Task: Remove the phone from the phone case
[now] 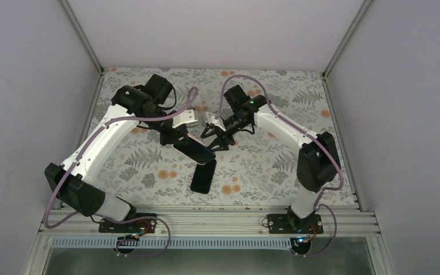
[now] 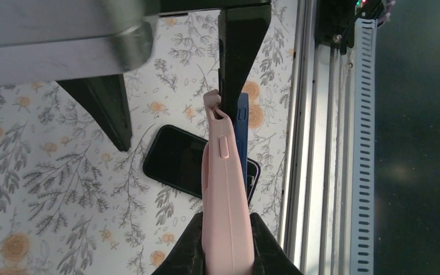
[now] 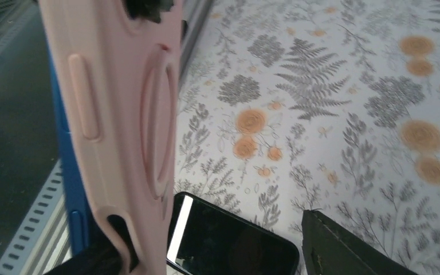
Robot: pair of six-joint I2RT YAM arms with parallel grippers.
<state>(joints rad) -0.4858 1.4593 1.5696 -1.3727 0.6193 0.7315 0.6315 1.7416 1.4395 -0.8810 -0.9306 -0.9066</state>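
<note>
Stretching between pale walls (image 1: 28, 86) (plain): flowered tablecloth (image 1: 269, 166).

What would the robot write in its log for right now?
pink case: held up off table, on edge | blue phone: not out of case yet | black phone: lying flat on table | left fingers: closed on pink case

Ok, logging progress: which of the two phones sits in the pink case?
The blue phone held off the table, with the pink case around it; the other phone lies flat on the table, dark screen up.
</note>
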